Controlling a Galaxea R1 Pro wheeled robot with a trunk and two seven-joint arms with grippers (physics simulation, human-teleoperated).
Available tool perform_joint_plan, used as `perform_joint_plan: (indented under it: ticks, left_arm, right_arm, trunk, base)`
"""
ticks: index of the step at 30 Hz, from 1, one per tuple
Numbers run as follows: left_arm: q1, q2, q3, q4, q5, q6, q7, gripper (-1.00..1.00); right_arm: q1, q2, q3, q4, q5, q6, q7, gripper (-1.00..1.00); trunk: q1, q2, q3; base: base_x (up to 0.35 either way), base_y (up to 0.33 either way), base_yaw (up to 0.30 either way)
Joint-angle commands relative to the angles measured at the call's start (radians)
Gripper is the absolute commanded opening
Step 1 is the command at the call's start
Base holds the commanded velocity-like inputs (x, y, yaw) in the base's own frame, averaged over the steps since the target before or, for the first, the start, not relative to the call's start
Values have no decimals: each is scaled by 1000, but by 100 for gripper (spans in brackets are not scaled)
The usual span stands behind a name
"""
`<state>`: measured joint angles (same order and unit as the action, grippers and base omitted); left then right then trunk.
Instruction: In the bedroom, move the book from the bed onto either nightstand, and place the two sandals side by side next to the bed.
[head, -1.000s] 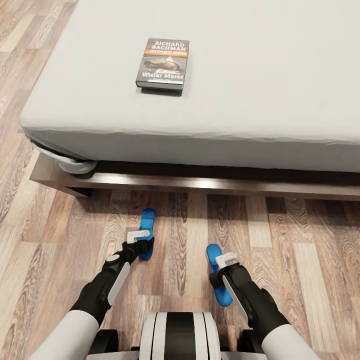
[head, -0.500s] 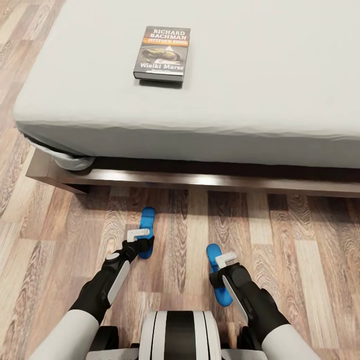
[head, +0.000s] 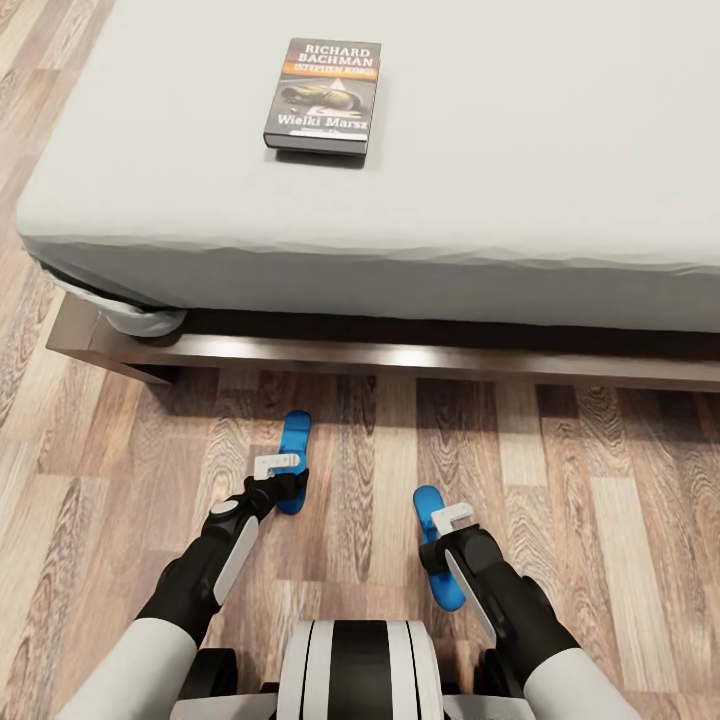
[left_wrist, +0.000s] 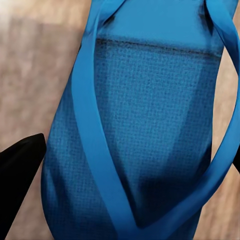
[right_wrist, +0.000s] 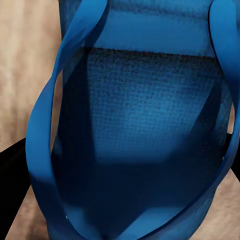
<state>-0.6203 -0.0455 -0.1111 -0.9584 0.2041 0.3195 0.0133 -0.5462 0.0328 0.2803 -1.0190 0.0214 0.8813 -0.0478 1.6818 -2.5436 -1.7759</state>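
- The bed (head: 560, 190) spans the far part of the head view: a plain light-grey mattress on a dark brown wooden frame, one corner of it at the left.
- The book (head: 322, 95) lies flat on the mattress near that left corner, well back from the near edge, cover up. White lettering reads "Richard Bachman" above an orange band, with "Wielki Marsz" under a small picture.
- On the wood-plank floor (head: 610, 520) in front of the bed frame lie two bright blue sandals, apart from each other and both pointing roughly away from the bed.
- The left sandal (head: 294, 442) lies nearer the bed; the left gripper (head: 277, 472) sits low over its near half, its white bracket across the sole.
- In the left wrist view the left sandal (left_wrist: 150, 130) is seen close up, its straps meeting in a V, with a dark finger (left_wrist: 17, 175) just beside one edge. The jaws stand on either side of the sandal; whether they clamp it I cannot tell.
- The right sandal (head: 432, 510) lies nearer the robot, with the right gripper (head: 450, 528) over its middle and its toe end showing past the wrist.
- The right wrist view shows the right sandal (right_wrist: 145, 125) between dark fingers (right_wrist: 10, 180) at both edges. Whether these jaws press on it I cannot tell either.
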Motion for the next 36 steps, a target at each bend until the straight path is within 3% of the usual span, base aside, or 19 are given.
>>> perform_joint_plan:
  ticks: [1, 10, 11, 30, 36]
  left_arm:
    - [1, 0, -2, 63, 23, -63, 2, -100]
    - [1, 0, -2, 63, 23, -63, 1, -100]
    - [1, 0, -2, 63, 23, -63, 1, 100]
    - [1, 0, -2, 6, 24, -61, 0, 100]
    - [1, 0, -3, 3, 23, -56, -1, 100]
  right_arm:
    - [0, -1, 2, 8, -10, 4, -4, -100]
    - [0, -1, 2, 8, -9, 4, -4, -100]
    - [0, -1, 2, 8, -9, 4, -4, -100]
    - [0, -1, 2, 8, -8, 4, -4, -100]
    - [0, -1, 2, 8, -8, 4, -4, -100]
  trunk:
    - [2, 0, -1]
    - [2, 0, -1]
    - [2, 0, -1]
    - [2, 0, -1]
    - [0, 1, 23]
  base:
    - [0, 0, 0]
    - [0, 0, 0]
    - [0, 0, 0]
    - [0, 0, 0]
    - [0, 0, 0]
